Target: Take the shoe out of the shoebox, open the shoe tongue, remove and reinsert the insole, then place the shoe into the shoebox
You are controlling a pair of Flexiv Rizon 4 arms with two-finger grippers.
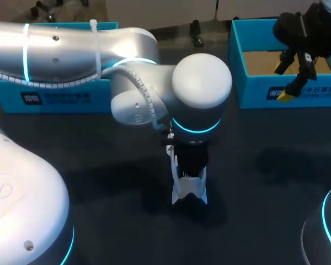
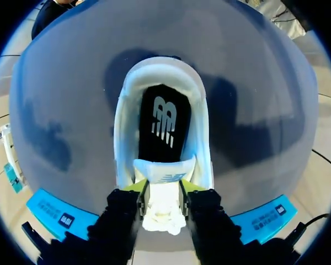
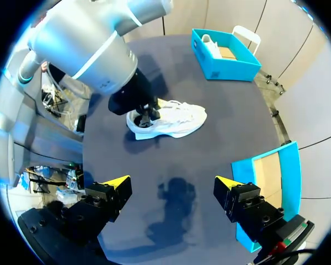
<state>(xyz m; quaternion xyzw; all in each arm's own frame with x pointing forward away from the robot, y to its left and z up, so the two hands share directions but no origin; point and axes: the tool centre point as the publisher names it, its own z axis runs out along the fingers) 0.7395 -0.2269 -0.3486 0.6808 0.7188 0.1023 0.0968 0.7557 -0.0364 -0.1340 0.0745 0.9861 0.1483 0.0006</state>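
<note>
— What's pinched?
— Your left gripper (image 2: pixel 164 189) clamps the tongue (image 2: pixel 164 212) of the shoe (image 2: pixel 124 138), which sits mid-table (image 2: pixel 254 83).
— Overhead?
— Your left arm (image 1: pixel 138 83) hides most of it; the right wrist view shows it whole. Your right gripper (image 3: pixel 171 186) gapes, empty.

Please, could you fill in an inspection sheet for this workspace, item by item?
Surface: dark table.
Job's things: white shoe lying mid-table, black insole inside it; blue left shoebox holding a second shoe; blue right shoebox, no shoe visible in it.
Clutter: nothing seen.
Grippers: left gripper shut on the tongue; right gripper open, holding nothing, by the right shoebox.
Cables: cable bundle tied along the left arm.
Surroundings: nothing seen reaching over the table.
</note>
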